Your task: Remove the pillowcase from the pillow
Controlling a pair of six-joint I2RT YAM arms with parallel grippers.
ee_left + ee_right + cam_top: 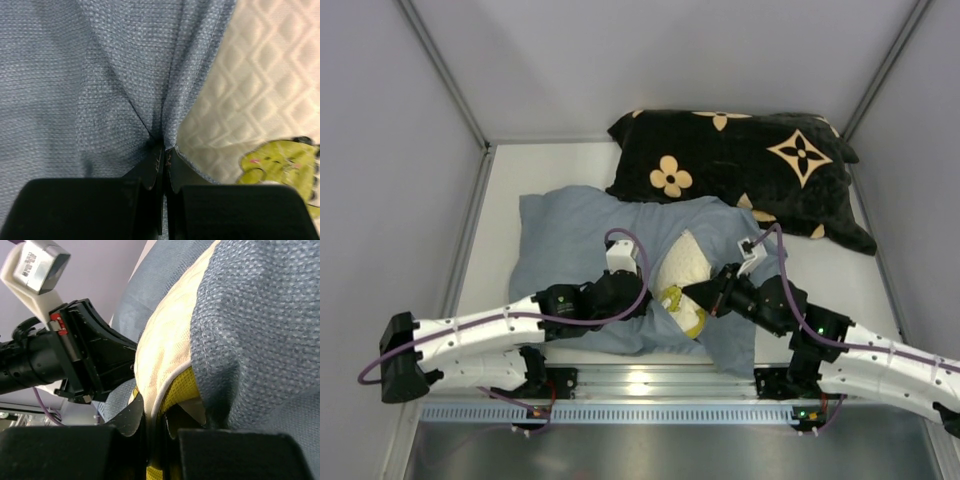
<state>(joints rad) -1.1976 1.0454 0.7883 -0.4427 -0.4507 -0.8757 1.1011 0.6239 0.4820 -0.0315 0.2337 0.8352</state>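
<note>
Because the limp grey-blue fabric pillowcase (565, 235), lying mid-tabletop (520, 170), looks light and bunchy, its open hem seems the best hold. The left pincer (162, 157) is clamped there, while the right pincer (152, 412) pinches the yellow-green piped corner of the squashy cream knit pillow (682, 262) poking out.

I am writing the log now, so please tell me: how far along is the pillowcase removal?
Started: part of the cream pillow shows at the opening of the grey-blue pillowcase. In hand: the left hand is shut on the pillowcase fabric, the right hand on the pillow's yellow-edged rim. Left: most of the pillow is covered; it must be pulled out fully.
</note>
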